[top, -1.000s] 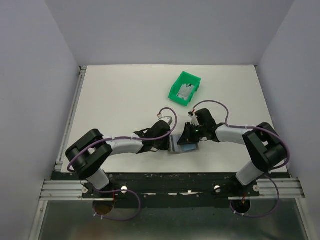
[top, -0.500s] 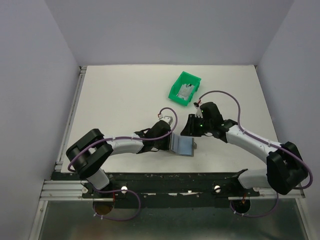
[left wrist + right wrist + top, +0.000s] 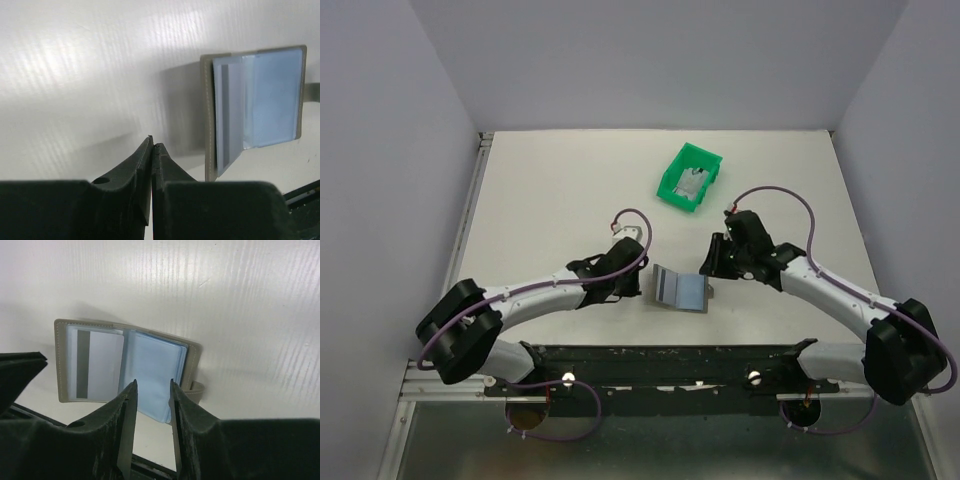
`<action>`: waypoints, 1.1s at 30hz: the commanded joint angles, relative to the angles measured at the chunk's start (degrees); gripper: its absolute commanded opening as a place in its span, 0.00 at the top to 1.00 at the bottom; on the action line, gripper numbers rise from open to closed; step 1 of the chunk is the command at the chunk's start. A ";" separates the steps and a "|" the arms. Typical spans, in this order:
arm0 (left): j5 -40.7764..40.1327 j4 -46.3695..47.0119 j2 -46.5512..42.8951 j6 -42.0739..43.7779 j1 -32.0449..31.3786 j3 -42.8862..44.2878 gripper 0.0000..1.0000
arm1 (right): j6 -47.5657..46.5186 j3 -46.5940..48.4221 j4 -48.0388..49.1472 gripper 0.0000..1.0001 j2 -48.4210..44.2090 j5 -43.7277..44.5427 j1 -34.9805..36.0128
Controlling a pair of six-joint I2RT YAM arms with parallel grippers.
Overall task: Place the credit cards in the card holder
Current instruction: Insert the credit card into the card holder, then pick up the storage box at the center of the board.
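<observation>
The card holder point(image 3: 680, 290) lies open at lower centre of the overhead view, a striped credit card point(image 3: 97, 365) in its left sleeve. Left gripper point(image 3: 152, 147) is pinched shut, empty; right gripper point(image 3: 151, 385) is part-open, holding nothing.

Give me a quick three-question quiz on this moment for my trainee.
1. True or false: the card holder is folded shut.
2. Which has its jaws apart? A: left gripper. B: right gripper.
3. What is tucked into the holder's clear sleeve?
Key: 1 false, it lies open. 2 B. 3 a credit card with a dark stripe.
</observation>
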 commanded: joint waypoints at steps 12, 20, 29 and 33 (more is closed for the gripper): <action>-10.37 -14.20 -9.80 -0.94 5.72 2.71 0.57 | -1.16 30.19 -14.46 0.37 14.43 14.44 -3.55; -9.31 -14.38 -14.80 1.26 6.77 2.10 0.54 | 6.14 52.61 -16.93 0.35 36.23 7.07 -13.48; -8.43 -14.20 -18.94 2.58 7.65 0.61 0.54 | 6.67 66.34 -17.37 0.34 48.37 6.36 -14.19; -8.26 -14.38 -20.43 2.23 7.83 -0.62 0.54 | 7.90 71.95 -22.27 0.34 52.94 8.02 -14.19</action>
